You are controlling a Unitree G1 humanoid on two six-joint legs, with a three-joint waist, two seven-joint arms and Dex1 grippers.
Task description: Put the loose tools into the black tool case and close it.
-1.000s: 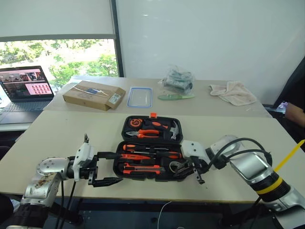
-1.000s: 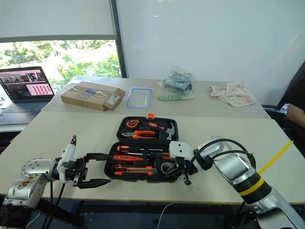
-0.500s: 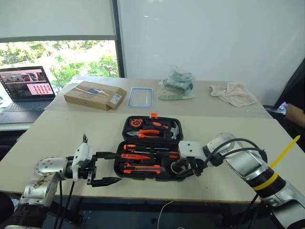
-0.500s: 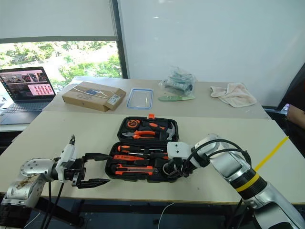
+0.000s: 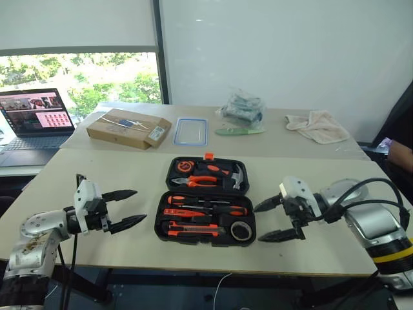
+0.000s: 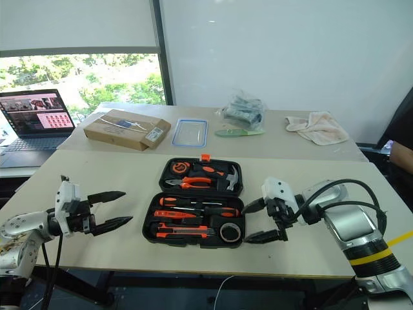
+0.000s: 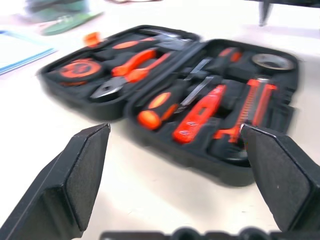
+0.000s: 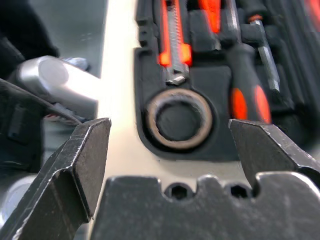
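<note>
All loose tools sat in their recesses: two screwdrivers (image 5: 222, 210), tester screwdriver (image 5: 182, 212), utility knife (image 5: 191, 227) and tape roll (image 5: 241, 230) filled the near half of the black tool case (image 5: 205, 208). The loading step looked done; closing was the step in hand.

The left end effector (image 5: 124, 207) hovered just off the case's left edge, fingers spread wide, holding nothing. The right end effector (image 5: 274, 219) hovered just off the right edge, beside the tape roll, also spread wide and empty. The case lay open flat between them on the tabletop (image 5: 77, 184).

The next move likely called for getting a finger under the far half, the one with pliers (image 5: 201, 181), hammer (image 5: 235, 175) and tape measure (image 5: 182, 167), folding it toward the robot, then pressing the orange latch (image 5: 208, 155) shut. The lid lay flat, so catching its edge could be fiddly.

Well beyond both end effectors were a cardboard box (image 5: 127, 128), clear lid (image 5: 189, 131), plastic bag (image 5: 241, 110), cloth (image 5: 317, 125) and laptop (image 5: 37, 119). Nothing blocked the lid's swing.
</note>
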